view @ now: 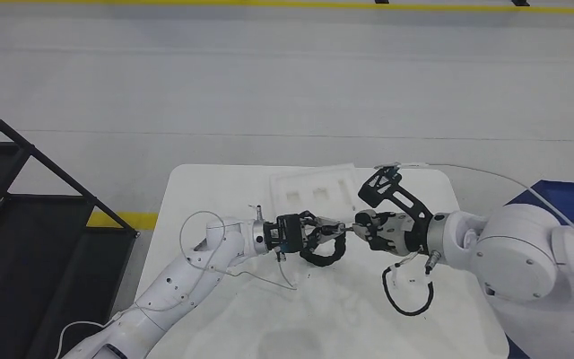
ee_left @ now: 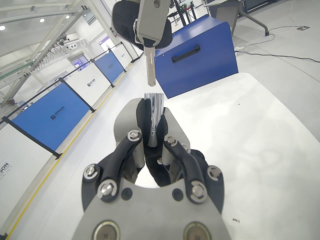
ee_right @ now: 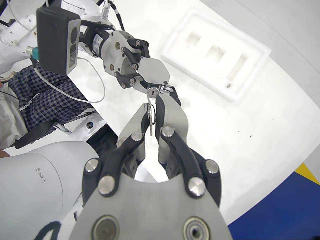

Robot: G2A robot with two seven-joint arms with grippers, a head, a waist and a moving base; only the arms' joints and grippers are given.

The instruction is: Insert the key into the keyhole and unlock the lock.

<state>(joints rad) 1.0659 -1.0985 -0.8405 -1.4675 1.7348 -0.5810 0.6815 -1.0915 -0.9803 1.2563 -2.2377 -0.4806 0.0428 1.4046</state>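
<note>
Top view: shows the left gripper (view: 334, 235) and right gripper (view: 361, 228) tip to tip above the middle of the white table (view: 215, 193), one reaching in from the left, the other from the right. Between the tips, the lock (view: 342, 232) and key (view: 352, 229), too small here to judge contact. At the table's far edge, a white foam tray (view: 314, 190); nearer, on the right, a black cable loop (view: 408, 301).

Left wrist view: left gripper (ee_left: 152, 112) clenched on the chrome lock (ee_left: 155, 111), barrel end facing the right gripper (ee_left: 150, 42), itself clamped on the key's head. Key (ee_left: 150, 68) blade aimed at the lock, tip just short of its face, a slim gap between.

Right wrist view: right gripper (ee_right: 150, 113) pinching the key (ee_right: 149, 102) and its ring. Key tip close against the lock (ee_right: 153, 92) face beside the keyhole; cannot tell whether touching. Left gripper (ee_right: 162, 88) grasping the lock.
</note>
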